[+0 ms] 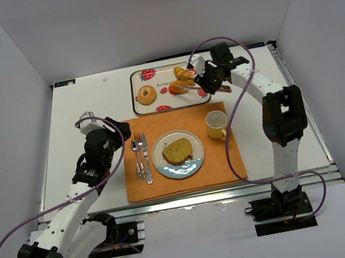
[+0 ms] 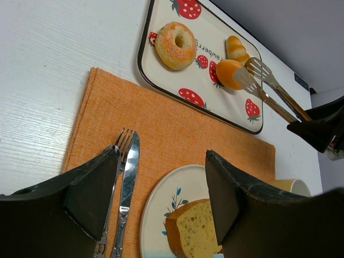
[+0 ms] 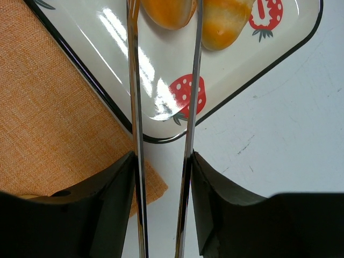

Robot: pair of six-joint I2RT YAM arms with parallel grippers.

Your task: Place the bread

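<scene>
— Setting?
— White table [image 1: 83, 111], grey walls [image 1: 153, 13], strawberry tray [image 2: 161, 13].
— The bread [image 2: 227, 74]?
— On the tray, between tongs [image 2: 274, 88] clamped by the right hand [image 1: 211, 84] just beside the tray; left hand [image 2: 162, 156] gapes wide.

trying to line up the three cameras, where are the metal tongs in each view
top external: tongs upper right of centre, over the strawberry tray, tips at a round bun.
left wrist: tongs upper right, tips at the same bun.
right wrist: tongs run up the middle, held in the right claw.
Shared landmark: the strawberry tray.
</scene>
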